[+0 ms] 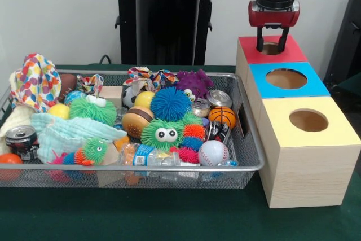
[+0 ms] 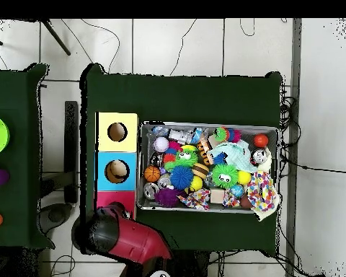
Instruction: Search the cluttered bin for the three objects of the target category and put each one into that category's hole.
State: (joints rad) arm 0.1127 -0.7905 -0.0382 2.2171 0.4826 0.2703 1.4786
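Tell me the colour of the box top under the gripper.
Red: the gripper hangs over the red-topped box and its hole, clearest in the front view.

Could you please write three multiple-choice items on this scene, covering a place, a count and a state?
1. The gripper hangs over which box?
A. the red-topped box
B. the blue-topped one
C. the yellow-topped one

2. How many boxes stand beside the bin?
A. two
B. three
C. four

3. The gripper's fingers are
A. closed on a ball
B. apart, with nothing seen between them
C. down in the bin

Answers:
1 A, it sits right above the hole.
2 B, red, blue and yellow tops.
3 B, the hole shows between them.
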